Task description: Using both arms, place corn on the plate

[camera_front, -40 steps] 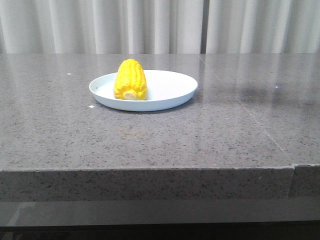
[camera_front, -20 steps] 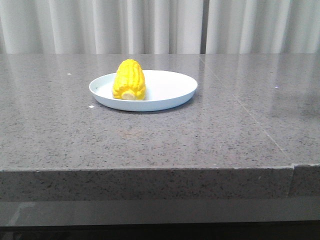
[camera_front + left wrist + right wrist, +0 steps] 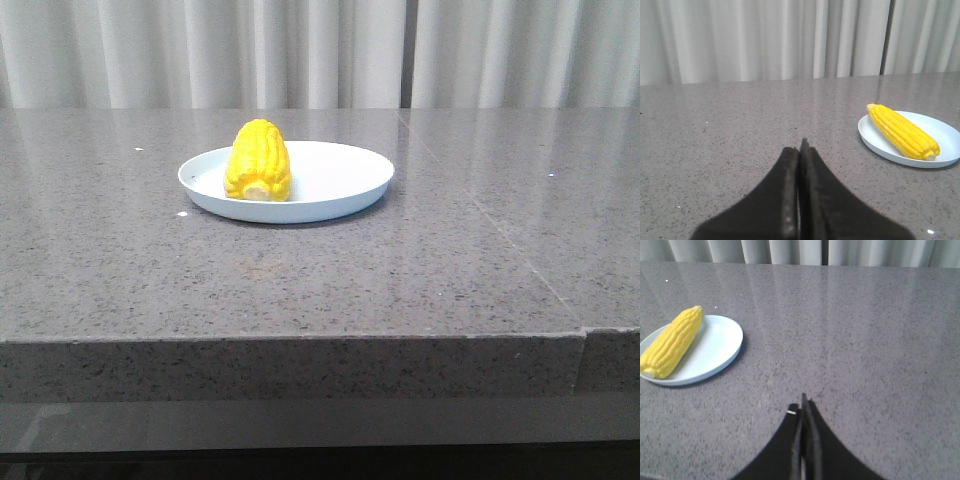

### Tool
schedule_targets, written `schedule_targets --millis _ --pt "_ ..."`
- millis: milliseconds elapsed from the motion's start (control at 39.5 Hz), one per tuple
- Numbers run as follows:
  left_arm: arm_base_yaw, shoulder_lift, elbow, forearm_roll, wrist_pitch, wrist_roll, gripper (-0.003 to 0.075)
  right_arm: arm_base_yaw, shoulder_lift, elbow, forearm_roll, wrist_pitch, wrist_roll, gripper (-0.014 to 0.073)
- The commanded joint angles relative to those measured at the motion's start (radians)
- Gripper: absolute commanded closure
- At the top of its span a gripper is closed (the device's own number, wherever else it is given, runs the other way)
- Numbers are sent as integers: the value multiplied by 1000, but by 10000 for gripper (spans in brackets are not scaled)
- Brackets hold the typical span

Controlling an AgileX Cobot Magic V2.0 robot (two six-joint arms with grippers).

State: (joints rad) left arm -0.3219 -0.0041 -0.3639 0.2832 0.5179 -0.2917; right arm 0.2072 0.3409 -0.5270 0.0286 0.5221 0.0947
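Note:
The yellow corn [image 3: 259, 160] lies on the left part of the pale blue-white plate [image 3: 340, 180], cream core end toward the front. The left wrist view also shows the corn [image 3: 902, 131] resting on the plate [image 3: 945, 132]. From the right wrist, the corn [image 3: 671, 342] and plate [image 3: 715, 347] appear too. My left gripper [image 3: 800, 147] is shut with nothing in it, over bare table well away from the plate. My right gripper [image 3: 803, 402] is shut and empty too, apart from the plate. Neither gripper shows in the front view.
A grey speckled stone table [image 3: 300, 290] carries the plate; its front edge [image 3: 300, 338] runs across the front view, with a seam [image 3: 500, 240] on the right side. White curtains [image 3: 300, 50] hang behind the table.
The corn has settled slightly to the left on the plate. A shadow on the right side of the table has gone.

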Motion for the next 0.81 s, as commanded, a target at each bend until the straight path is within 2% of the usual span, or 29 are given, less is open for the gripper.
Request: schedule_targets --millis 0,253,784 --pt "-1 -17 -25 8 -79 0 741 -8 -94 44 -15 -93 -12 662" --pt "-1 -17 -25 8 -79 0 741 -8 -297 145 -15 -108 -12 662" --pt "-1 -17 -25 8 -79 0 741 -8 -306 145 -15 -119 -12 662"
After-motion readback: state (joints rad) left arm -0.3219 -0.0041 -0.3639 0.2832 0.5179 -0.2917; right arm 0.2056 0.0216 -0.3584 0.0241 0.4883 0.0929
